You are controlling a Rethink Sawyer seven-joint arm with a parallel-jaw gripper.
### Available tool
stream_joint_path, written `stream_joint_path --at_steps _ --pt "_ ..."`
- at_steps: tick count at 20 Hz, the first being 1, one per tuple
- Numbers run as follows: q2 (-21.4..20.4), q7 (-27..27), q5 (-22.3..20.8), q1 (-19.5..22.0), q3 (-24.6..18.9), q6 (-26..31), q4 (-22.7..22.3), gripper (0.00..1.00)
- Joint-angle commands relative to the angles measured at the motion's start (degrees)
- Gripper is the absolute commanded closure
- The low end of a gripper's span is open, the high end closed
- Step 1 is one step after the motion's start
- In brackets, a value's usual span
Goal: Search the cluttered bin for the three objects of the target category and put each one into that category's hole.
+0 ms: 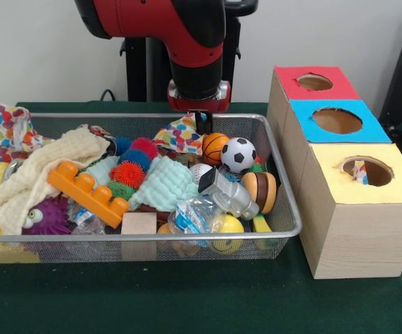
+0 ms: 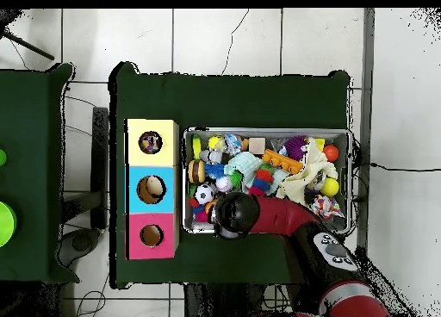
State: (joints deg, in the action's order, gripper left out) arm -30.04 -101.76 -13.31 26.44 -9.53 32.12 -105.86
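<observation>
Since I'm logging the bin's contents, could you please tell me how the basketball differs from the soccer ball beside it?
The basketball is orange with dark seams; the soccer ball is white with black patches. The basketball looks a little smaller and sits farther back, partly hidden by the soccer ball, which shows in full. Both are toy sports balls resting side by side in the wire bin.

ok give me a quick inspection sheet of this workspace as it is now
surface: green table cloth, bare in front.
job's things: wire bin packed with toys; three boxes, red hole, blue hole, yellow hole with something inside.
clutter: soccer ball, basketball, orange brick, wooden block, cloths.
grippers: gripper low over the bin's far side; state unclear.
cables: black cable behind the table.
surroundings: tiled floor.
</observation>
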Motion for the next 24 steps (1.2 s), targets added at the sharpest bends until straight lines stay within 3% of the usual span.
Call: stream_joint_path --at_steps 1,8,15,24 --pt "3.03 1.21 -1.67 2.04 -3.83 0.32 4.11 1.00" --pt "0.09 0.02 1.59 2.43 -6.64 2.21 3.34 1.00" --pt "-2.13 -2.66 5.66 0.23 -7.07 10.33 7.41 1.00" --pt "-4.00 -4.39 10.23 -0.49 -8.24 13.86 9.06 1.00"
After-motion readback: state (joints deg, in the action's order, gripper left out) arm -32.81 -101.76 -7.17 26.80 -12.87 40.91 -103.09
